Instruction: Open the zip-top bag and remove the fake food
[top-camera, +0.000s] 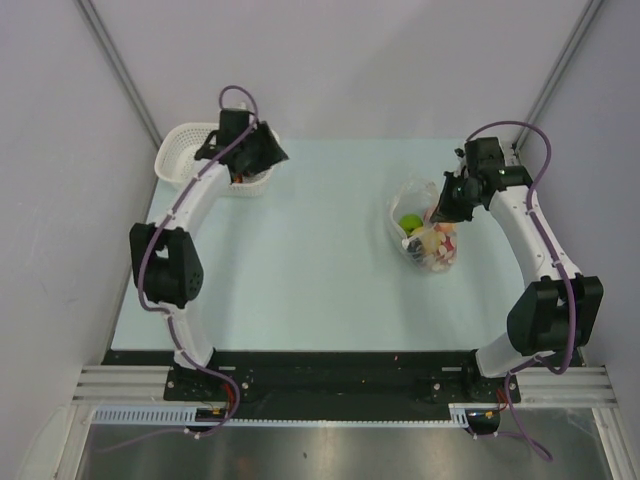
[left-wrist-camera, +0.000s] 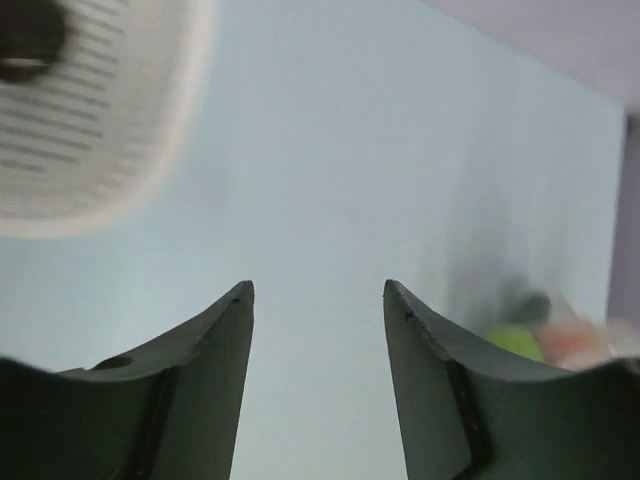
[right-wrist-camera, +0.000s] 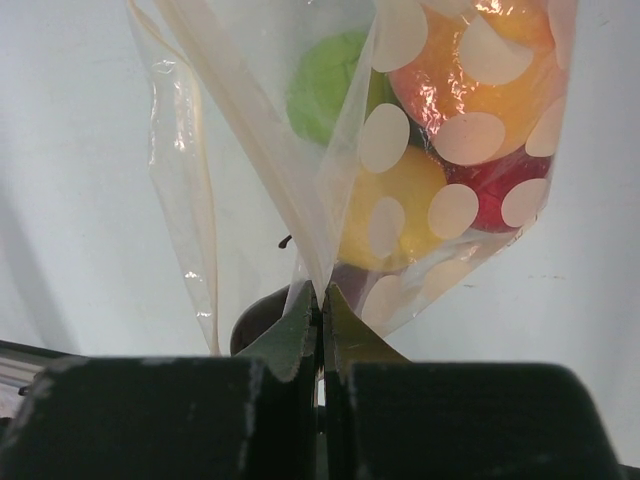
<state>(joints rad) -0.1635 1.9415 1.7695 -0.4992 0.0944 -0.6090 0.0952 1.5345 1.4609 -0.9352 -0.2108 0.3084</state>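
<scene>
The zip-top bag (top-camera: 425, 235), clear with white dots, lies at the table's right middle with its mouth spread. My right gripper (right-wrist-camera: 321, 290) is shut on a fold of the bag's film (right-wrist-camera: 300, 170). Inside the bag I see fake food: a lime green piece (right-wrist-camera: 325, 90), an orange one (right-wrist-camera: 470, 70), a yellow one (right-wrist-camera: 400, 210), a red one (right-wrist-camera: 500, 190) and a dark purple one (right-wrist-camera: 260, 320) close to the fingers. My left gripper (left-wrist-camera: 318, 290) is open with nothing between its fingers, far from the bag (left-wrist-camera: 560, 335), by the basket.
A white mesh basket (top-camera: 185, 150) stands at the back left corner, partly under my left gripper (top-camera: 262, 150). A dark round thing (left-wrist-camera: 30, 40) lies inside it. Grey walls close in the table on three sides.
</scene>
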